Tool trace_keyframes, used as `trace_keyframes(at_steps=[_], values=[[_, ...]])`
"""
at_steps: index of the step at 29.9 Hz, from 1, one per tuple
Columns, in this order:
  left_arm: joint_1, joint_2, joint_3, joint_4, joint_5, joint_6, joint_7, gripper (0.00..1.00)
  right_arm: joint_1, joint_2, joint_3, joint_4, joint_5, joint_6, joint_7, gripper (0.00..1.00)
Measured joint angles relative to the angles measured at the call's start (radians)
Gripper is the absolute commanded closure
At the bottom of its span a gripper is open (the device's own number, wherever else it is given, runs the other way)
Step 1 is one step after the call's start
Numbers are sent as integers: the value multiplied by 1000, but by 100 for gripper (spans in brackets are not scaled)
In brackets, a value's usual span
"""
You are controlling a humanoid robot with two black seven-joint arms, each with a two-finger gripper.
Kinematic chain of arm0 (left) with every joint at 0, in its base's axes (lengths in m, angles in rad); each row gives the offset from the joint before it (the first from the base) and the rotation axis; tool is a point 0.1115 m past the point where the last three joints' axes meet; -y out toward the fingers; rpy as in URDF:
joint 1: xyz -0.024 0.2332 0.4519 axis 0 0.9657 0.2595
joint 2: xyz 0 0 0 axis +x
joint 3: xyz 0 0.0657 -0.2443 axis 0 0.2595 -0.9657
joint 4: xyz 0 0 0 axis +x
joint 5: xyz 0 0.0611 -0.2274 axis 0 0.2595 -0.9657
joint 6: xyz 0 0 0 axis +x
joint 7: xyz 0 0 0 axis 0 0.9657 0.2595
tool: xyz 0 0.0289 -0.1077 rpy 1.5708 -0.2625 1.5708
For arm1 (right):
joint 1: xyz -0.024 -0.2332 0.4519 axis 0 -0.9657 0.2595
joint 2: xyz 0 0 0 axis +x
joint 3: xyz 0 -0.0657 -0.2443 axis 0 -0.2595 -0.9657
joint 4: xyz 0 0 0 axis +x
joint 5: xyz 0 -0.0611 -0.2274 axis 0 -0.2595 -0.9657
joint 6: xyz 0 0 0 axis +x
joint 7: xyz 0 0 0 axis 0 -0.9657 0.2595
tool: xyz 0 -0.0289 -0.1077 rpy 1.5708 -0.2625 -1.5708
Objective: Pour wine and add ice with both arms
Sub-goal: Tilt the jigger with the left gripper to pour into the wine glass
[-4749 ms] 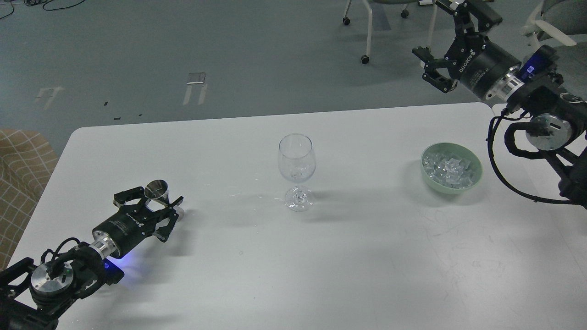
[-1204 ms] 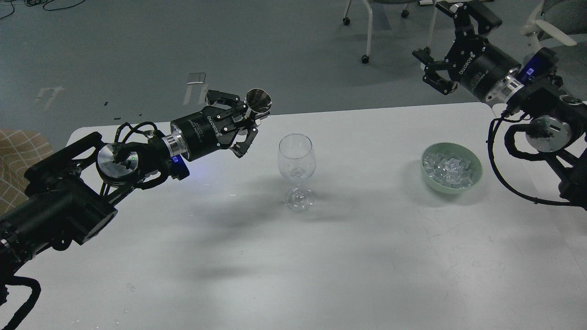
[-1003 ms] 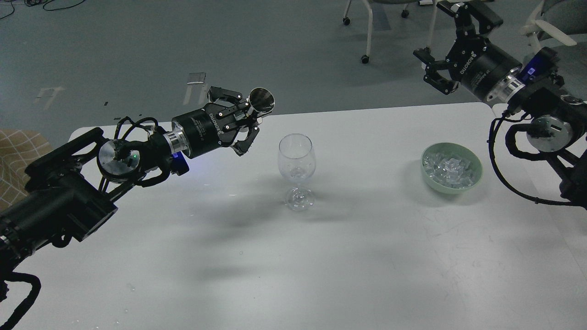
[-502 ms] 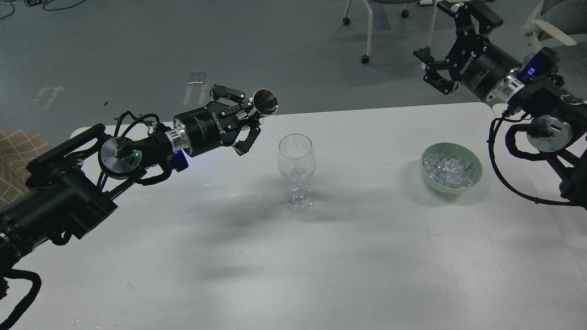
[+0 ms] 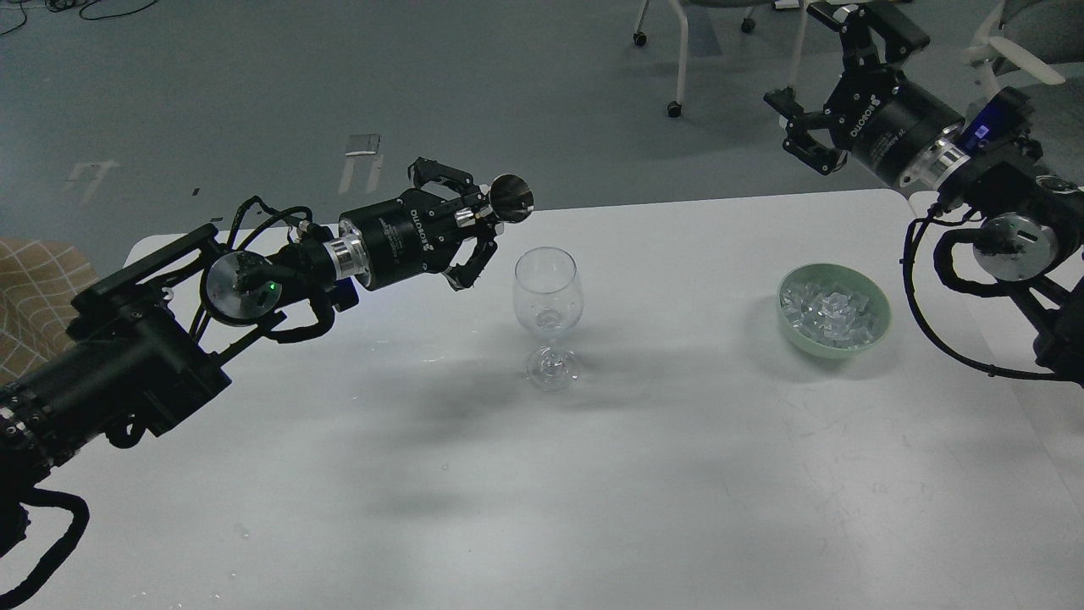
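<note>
A clear wine glass point(image 5: 548, 292) stands upright at the middle of the white table point(image 5: 593, 474). Something clear lies at the bottom of its bowl. My left gripper point(image 5: 484, 219) is shut on a small shiny metal cup point(image 5: 511, 198). It holds the cup in the air just left of and above the glass's rim, with the cup's mouth tipped toward the glass. The wine itself cannot be made out. A green bowl point(image 5: 879, 326) at the right holds several ice cubes point(image 5: 828, 312). My right gripper point(image 5: 817, 102) is open and empty, high above the table's far right corner.
A tan checked cushion point(image 5: 34, 296) lies off the table's left edge. Chair legs with castors point(image 5: 674, 108) stand on the floor beyond the far edge. My right arm's cables point(image 5: 931, 322) hang just right of the bowl.
My left gripper lifted the metal cup from the table's left side and moved it up and right toward the wine glass's rim, tipping it over. The right arm has barely moved.
</note>
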Motion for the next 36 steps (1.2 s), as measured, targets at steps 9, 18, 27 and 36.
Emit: trace_keyframes(at_steps=[9, 18, 27, 36], values=[[-8, 2, 4, 0, 16, -2, -10, 97, -1, 0, 0, -1, 0, 0, 2, 0], [-10, 4, 7, -16, 73, -10, -12, 97, -1, -1, 0, -2, 0, 0, 2, 0], [-7, 2, -1, -24, 155, -12, -17, 97, -3, -4, 0, -2, 0, 0, 2, 0], [-8, 7, 3, -23, 163, -11, -28, 97, -3, -4, 0, -2, 0, 0, 2, 0]])
